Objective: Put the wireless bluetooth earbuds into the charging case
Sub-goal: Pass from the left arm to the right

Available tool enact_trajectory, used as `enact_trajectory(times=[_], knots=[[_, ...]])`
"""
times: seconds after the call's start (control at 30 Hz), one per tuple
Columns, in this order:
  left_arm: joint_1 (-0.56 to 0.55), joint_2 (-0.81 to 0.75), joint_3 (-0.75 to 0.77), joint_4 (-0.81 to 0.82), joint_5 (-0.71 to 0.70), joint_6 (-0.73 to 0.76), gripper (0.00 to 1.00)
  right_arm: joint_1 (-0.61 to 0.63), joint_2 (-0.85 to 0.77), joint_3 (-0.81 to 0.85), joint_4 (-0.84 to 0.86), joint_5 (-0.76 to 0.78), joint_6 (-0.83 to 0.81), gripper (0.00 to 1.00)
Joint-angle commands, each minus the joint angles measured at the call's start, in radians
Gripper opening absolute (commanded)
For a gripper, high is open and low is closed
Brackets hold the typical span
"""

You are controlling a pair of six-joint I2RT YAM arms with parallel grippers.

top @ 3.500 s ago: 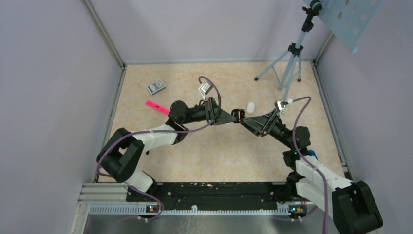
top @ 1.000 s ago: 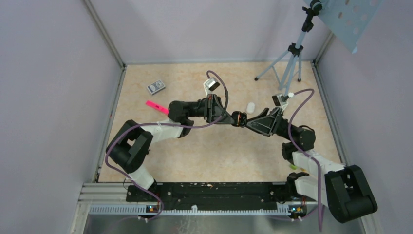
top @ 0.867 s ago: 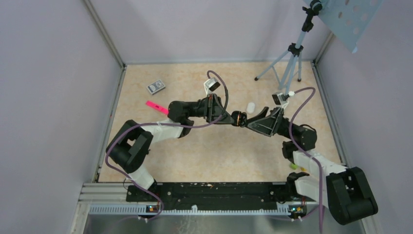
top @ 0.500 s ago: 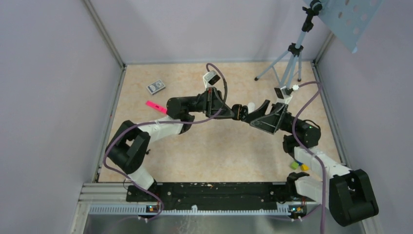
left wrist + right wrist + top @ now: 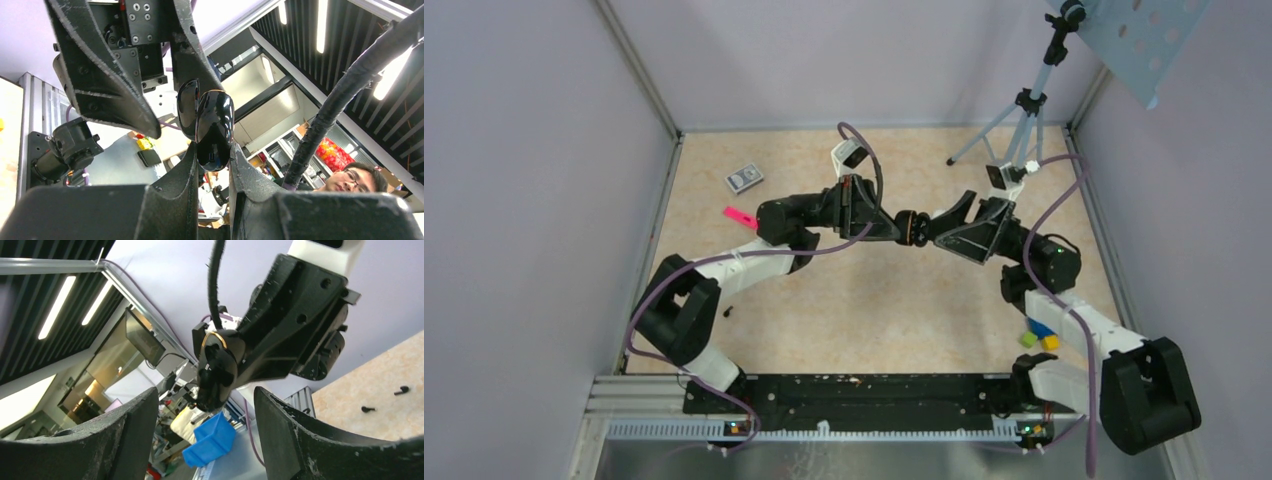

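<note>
Over mid-table (image 5: 874, 310): we see both claws meeting tip to tip, off the surface.
Left claw (image 5: 212, 150): clamped on the charging case (image 5: 215, 125), one finger each side of its lower end.
Charging case: glossy black, held aloft, its two halves parted a little, facing the right claw.
Right claw (image 5: 204, 392): jaws wide apart, one finger either side of the case; whether they touch it we cannot tell.
Table clutter: pink marker (image 5: 739, 216) and small box (image 5: 744, 178) far left, coloured blocks (image 5: 1039, 338) by the right arm.
</note>
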Motion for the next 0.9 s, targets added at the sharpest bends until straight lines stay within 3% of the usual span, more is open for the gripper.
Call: enact_trajectory(times=[0.0,0.3,0.67,0.87], knots=[[0.001,-0.053,0.023,0.095,-0.008,0.026,0.00,0.016,0.008,0.083,0.223,0.014,-0.021,0.68],[0.001,-0.054,0.018,0.112,-0.008,0.018,0.00,0.023,0.009,0.073,0.223,0.031,-0.016,0.56],[0.000,-0.054,0.021,0.114,-0.009,0.020,0.00,0.057,0.053,0.080,0.223,0.024,-0.036,0.50],[0.000,-0.062,0.013,0.103,-0.004,0.028,0.00,0.059,0.057,0.080,0.223,0.031,-0.038,0.41]])
